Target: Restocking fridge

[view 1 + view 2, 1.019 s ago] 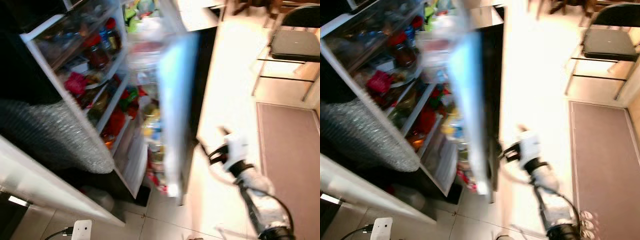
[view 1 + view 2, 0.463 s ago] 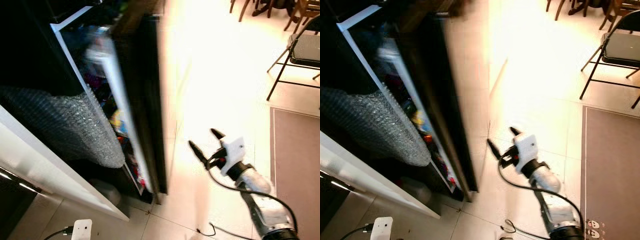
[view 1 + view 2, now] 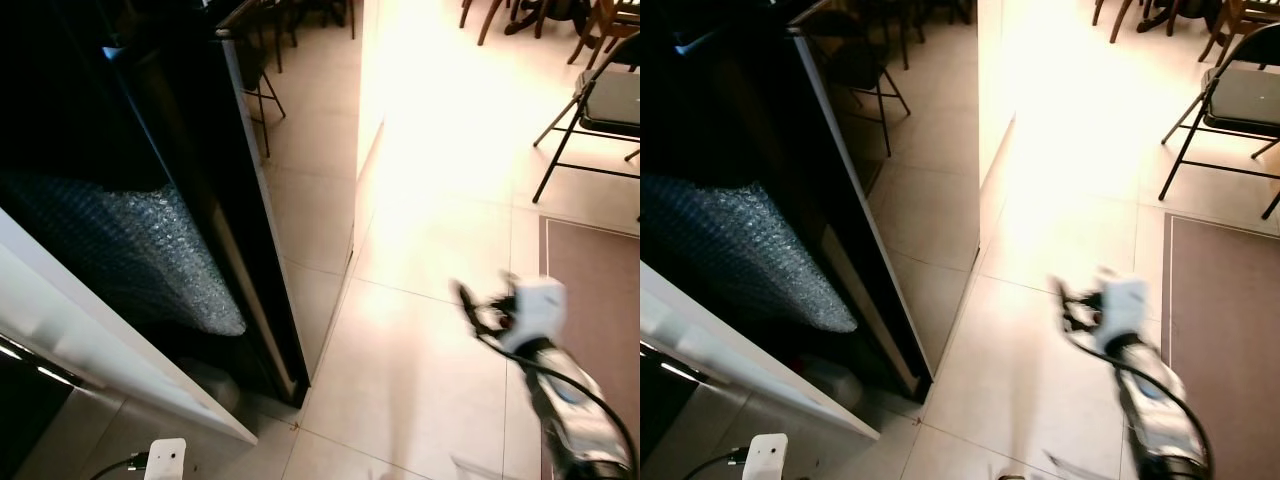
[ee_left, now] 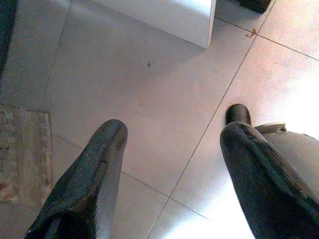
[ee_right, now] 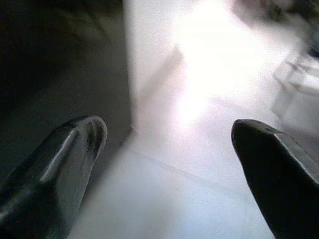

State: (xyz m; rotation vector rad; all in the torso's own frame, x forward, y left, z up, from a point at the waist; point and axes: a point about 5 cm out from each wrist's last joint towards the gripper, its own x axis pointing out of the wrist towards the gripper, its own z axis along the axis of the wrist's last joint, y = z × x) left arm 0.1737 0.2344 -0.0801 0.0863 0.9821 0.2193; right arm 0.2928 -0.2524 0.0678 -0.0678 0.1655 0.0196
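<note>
The fridge's glossy black door (image 3: 215, 200) stands shut at the left, mirroring a chair and floor tiles. A sheet of bubble wrap (image 3: 140, 255) hangs over the dark front beside it. My right gripper (image 3: 487, 303) is blurred and hovers above the tiled floor, well to the right of the door; in the right wrist view its fingers (image 5: 75, 149) are spread wide with nothing between them. In the left wrist view my left gripper (image 4: 174, 132) is open and empty over floor tiles.
A white counter edge (image 3: 90, 365) runs along the lower left, with my left gripper's white housing and cable (image 3: 163, 460) above the floor. A folding chair (image 3: 605, 100) and a brown rug (image 3: 590, 300) lie to the right. A white panel corner (image 4: 169, 17) stands near the left gripper.
The fridge door has swung from open to fully shut, hiding the shelves. My right gripper has pulled away to the right of the door, still open.
</note>
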